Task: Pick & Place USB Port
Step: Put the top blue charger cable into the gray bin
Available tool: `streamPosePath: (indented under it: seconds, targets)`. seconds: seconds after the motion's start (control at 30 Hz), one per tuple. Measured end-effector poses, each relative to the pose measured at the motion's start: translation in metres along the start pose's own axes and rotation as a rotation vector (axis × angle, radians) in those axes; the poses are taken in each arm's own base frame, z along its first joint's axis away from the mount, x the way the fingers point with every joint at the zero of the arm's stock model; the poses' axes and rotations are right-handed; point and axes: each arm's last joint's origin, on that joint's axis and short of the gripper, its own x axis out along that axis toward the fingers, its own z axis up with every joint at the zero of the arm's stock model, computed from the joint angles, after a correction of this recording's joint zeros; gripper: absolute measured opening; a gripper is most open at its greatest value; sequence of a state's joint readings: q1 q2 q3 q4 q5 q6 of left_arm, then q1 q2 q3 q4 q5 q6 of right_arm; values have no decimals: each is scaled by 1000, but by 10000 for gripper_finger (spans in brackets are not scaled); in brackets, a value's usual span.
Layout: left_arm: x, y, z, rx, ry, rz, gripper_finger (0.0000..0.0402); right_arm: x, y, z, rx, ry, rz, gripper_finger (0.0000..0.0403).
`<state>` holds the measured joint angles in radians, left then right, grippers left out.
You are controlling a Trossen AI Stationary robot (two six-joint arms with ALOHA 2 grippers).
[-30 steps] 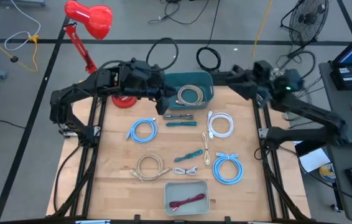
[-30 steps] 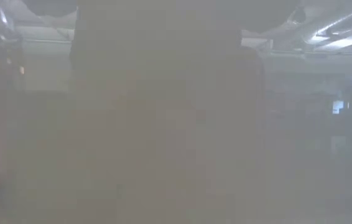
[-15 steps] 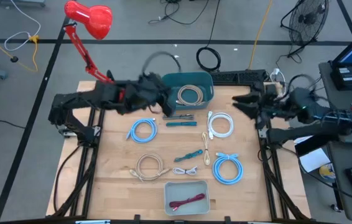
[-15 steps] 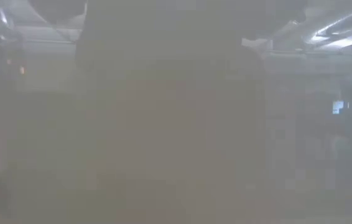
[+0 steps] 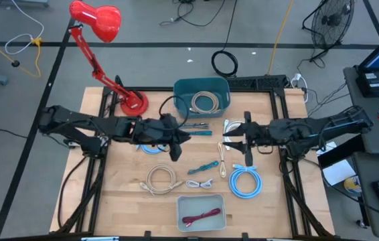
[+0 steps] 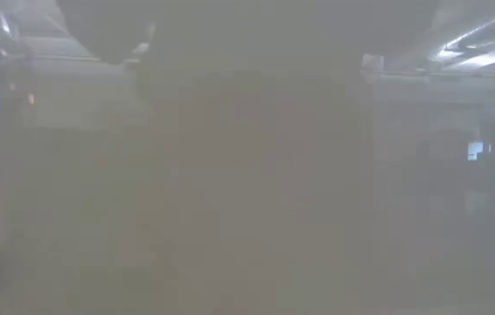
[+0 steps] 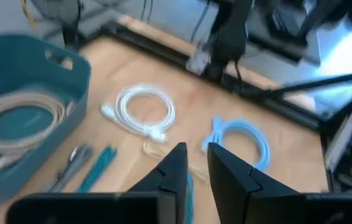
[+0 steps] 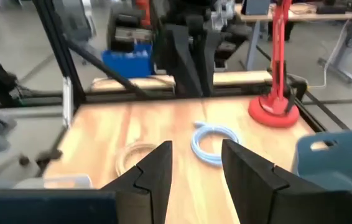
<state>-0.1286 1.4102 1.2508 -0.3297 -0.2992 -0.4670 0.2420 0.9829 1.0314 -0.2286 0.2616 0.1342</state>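
Wooden table (image 5: 122, 194) holds coiled cables; left hand (image 5: 176, 142) nearly closed, empty; right hand (image 5: 238, 140) spread, well apart.

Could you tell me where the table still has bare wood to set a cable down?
Bare wood lies on the table left of the beige coil and grey tray, and right of the blue coil. The middle, between both grippers, is crowded with cables.

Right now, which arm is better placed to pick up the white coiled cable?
The right arm, probably. In the high view the right gripper is open, right beside the white coiled cable. The left gripper sits farther off, past the teal cable, with its fingers nearly closed.
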Motion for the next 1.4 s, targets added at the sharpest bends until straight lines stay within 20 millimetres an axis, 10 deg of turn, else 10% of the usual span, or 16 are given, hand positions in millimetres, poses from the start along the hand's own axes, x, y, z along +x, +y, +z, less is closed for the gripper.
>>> streamPosePath:
  seconds: [0.23, 0.83, 1.4]
  targets:
    - [4, 21, -19, -112, 93, 71, 67, 8, -5, -13, -59, 131, -45, 130]
    - [4, 45, -30, -85, 292, 160, 67, 28, -48, -131, 159, 333, -268, 118]
    - [5, 87, -23, 144, 398, 217, 67, 34, -50, -140, 377, 320, -342, 119]
